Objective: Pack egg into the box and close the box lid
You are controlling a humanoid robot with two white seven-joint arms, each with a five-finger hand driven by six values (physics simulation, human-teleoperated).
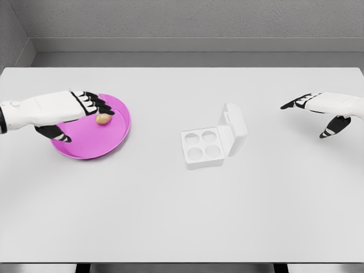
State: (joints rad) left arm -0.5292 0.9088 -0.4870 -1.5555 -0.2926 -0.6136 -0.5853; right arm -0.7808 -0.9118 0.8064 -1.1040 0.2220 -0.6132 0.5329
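Tabletop (182, 216): white, filling most of the frame, a grey wall (187, 20) along the top.
Plate (91, 149): magenta, at left of centre.
Egg (103, 119): tan, on the plate, just under my fingertips.
Box (211, 140): white, at centre, lid raised, four hollows bare.
Left robot hand (79, 109): reaching over the plate, fingers extended above the egg, gripping nothing.
Right robot hand (321, 111): hovering at the right edge, fingers spread, holding nothing.
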